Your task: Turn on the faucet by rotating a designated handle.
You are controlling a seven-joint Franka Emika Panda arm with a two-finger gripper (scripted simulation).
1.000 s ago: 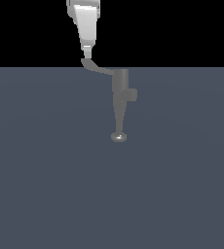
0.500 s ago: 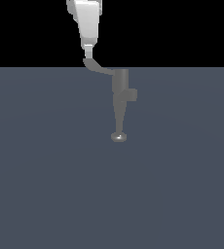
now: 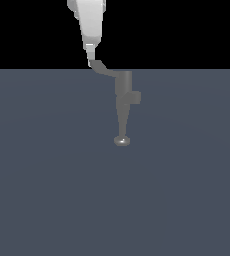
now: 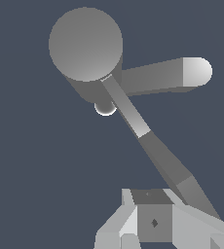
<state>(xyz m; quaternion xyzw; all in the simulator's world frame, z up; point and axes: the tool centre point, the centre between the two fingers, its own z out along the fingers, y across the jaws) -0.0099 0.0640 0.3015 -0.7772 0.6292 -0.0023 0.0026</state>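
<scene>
Hand (image 3: 90, 56) at handle (image 3: 103, 68), faucet (image 3: 123, 102)

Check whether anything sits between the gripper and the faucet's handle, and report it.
Nothing visible stands in the way. The gripper is already at the outer end of the handle, which juts from the faucet toward the exterior view's left. The wrist view shows only bare floor around the handle.

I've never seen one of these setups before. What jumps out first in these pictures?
The white robot pincer comes down from the top of the exterior view, its tip right at the end of the thin bent grey lever. That lever juts sideways from a small matte grey faucet, alone on a flat blue-grey surface. Its long tapering spout ends in a shiny rounded tip.
</scene>
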